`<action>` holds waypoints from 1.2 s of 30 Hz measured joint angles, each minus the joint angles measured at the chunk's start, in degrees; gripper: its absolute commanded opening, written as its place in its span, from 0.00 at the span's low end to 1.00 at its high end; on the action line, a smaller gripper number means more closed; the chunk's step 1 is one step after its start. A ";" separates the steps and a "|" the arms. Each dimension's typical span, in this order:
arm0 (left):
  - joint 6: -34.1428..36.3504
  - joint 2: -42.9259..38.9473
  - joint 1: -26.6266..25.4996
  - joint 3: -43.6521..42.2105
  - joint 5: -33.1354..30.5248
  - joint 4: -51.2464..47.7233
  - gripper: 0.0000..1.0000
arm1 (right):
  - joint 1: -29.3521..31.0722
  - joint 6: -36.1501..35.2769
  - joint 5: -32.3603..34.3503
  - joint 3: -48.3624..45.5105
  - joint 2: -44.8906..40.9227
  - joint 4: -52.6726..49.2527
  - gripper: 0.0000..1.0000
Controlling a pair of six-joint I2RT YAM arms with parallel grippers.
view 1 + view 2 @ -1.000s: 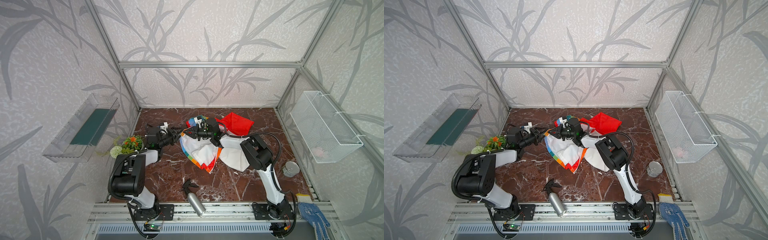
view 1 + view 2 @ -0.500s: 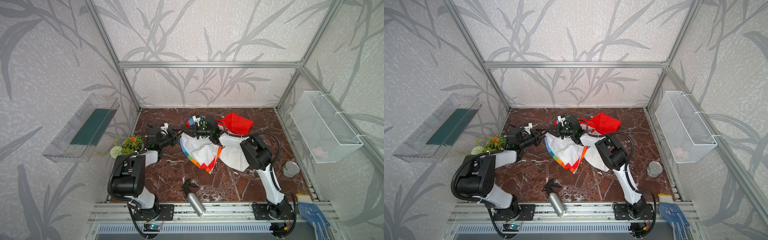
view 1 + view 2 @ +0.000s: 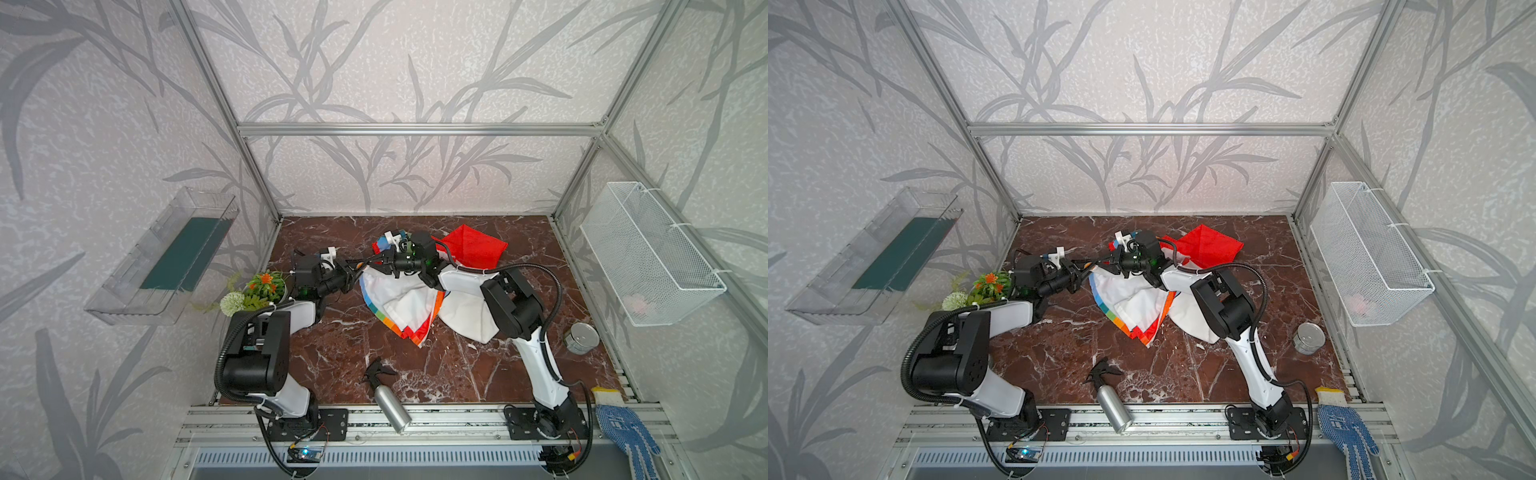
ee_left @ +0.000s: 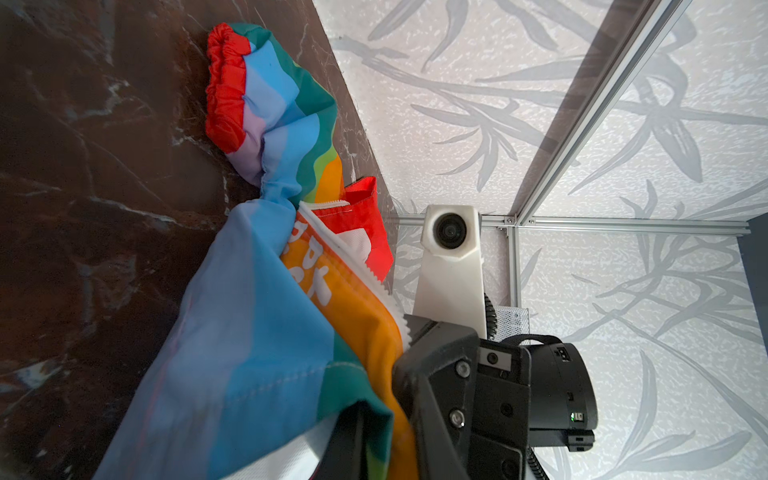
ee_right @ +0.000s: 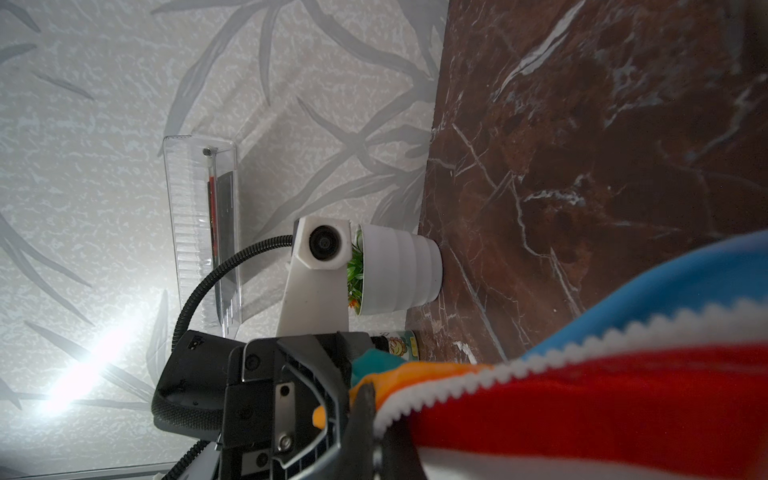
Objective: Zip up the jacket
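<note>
The jacket (image 3: 399, 299) lies crumpled at mid-table in both top views, white lining up, with rainbow edges and its red hood (image 3: 473, 245) spread behind. My left gripper (image 3: 360, 268) reaches in from the left and is shut on the teal and orange bottom corner (image 5: 374, 363) of the jacket. Tip to tip with it, my right gripper (image 3: 380, 262) is shut on the white zipper teeth (image 5: 415, 399) of the jacket's red edge. In the left wrist view the rainbow sleeve (image 4: 270, 108) lies on the table, and one dark finger (image 4: 348, 440) shows under the folded hem.
A potted plant (image 3: 259, 289) stands just left of my left wrist. A metal spray bottle (image 3: 388, 401) lies at the front edge and a tin can (image 3: 582, 338) sits front right. A wire basket (image 3: 648, 253) and a clear shelf (image 3: 166, 257) hang on the side walls.
My left jaws have closed on the jacket's bottom corner. My right gripper has drifted slightly left, still holding the zipper edge.
</note>
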 measured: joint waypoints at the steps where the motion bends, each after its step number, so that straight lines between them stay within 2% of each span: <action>1: 0.31 -0.15 0.15 0.00 -0.04 -0.09 0.08 | -0.20 -0.09 -0.17 0.00 0.00 -0.11 0.00; 15: 0.83 -0.42 -0.13 0.00 0.42 -0.26 0.13 | -0.59 0.04 -0.59 -0.33 0.00 -0.02 0.00; 23: 1.31 -0.42 -0.13 -0.04 0.46 -0.26 0.00 | -0.59 -0.07 -1.53 -0.11 0.00 -0.24 0.00; 25: 1.40 -0.42 -0.13 -0.04 0.46 -0.26 0.00 | -0.59 -0.22 -1.64 -0.04 0.00 -0.50 0.00; 28: 1.68 -0.46 -0.13 -0.04 0.48 -0.31 0.00 | -0.59 -0.87 -1.66 0.00 -0.02 -0.87 0.28; 29: 1.73 -0.55 -0.13 -0.04 0.52 -0.31 0.00 | -0.59 -1.07 -1.40 0.00 -0.09 -1.25 0.33; 31: 1.88 -1.11 -0.13 -0.04 0.68 -0.52 0.00 | -0.70 -2.27 -1.25 -0.02 -0.26 -2.75 0.36; 33: 2.16 -1.79 -0.24 -0.04 0.96 -1.33 0.00 | -0.83 -3.63 -1.07 -0.42 -1.25 -4.63 0.50; 36: 2.80 -2.93 -0.44 -0.04 1.60 -3.08 0.00 | -0.98 -4.94 -0.24 -2.97 -4.39 -6.34 0.63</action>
